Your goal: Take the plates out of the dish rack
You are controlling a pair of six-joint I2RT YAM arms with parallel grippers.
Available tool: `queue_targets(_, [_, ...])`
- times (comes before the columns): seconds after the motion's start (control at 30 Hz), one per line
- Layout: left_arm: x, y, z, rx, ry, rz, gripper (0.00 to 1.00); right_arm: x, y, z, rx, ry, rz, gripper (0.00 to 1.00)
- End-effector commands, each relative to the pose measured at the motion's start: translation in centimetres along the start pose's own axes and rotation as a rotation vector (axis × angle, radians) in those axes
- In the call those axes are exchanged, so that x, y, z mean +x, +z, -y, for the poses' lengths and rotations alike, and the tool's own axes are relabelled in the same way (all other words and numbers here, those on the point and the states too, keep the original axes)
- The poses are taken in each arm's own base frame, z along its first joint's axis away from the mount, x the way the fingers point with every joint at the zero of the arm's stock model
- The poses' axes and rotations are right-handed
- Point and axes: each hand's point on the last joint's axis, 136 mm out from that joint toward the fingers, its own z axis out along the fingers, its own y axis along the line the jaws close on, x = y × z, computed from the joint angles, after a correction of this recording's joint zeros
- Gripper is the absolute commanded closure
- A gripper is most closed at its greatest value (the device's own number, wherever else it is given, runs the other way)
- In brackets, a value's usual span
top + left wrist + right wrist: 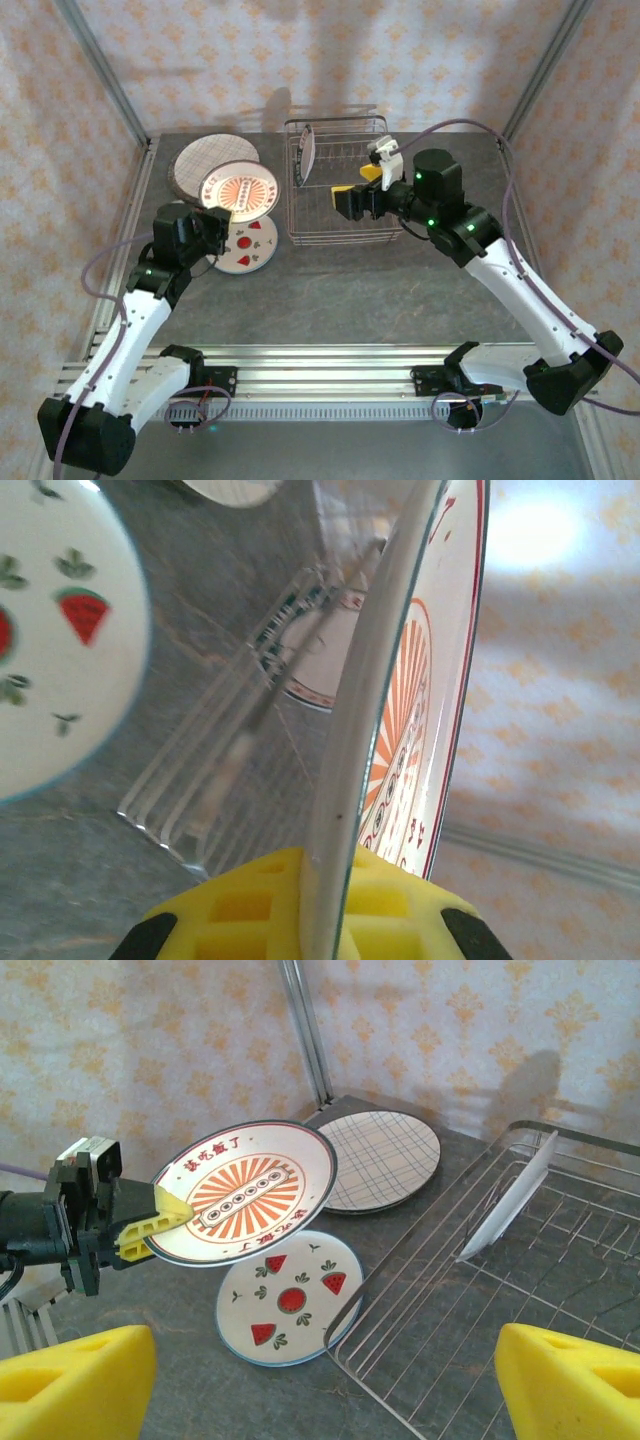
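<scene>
Leaning in the dish rack [330,228], the last plate [308,150] lies left of the open right gripper [352,190]; the left gripper [222,220] clamps the sunburst plate [242,190].

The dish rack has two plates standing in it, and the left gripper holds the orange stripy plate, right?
Not quite. The dish rack holds just one plate, a white one leaning inside, as the right wrist view shows. The left gripper does hold the orange stripy plate.
</scene>
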Motion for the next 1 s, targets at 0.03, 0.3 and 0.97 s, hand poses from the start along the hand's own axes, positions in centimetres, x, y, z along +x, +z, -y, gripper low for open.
queue_targets(0.03, [-2.2, 0.1, -2.3, -0.03, -0.006, 0.136, 1.0, -1.4, -0.2, -0.6, -0.007, -0.064, 0.061, 0.12])
queue_targets(0.3, [-3.0, 1.1, -5.6, -0.095, 0.032, 0.185, 1.0, -0.4, 0.0, -1.4, -0.044, -0.06, 0.046, 0.12])
queue_targets(0.97, [-2.3, 5.5, -10.7, -0.155, 0.006, 0.148, 1.0, -0.2, 0.3, -1.6, -0.057, -0.05, 0.029, 0.12])
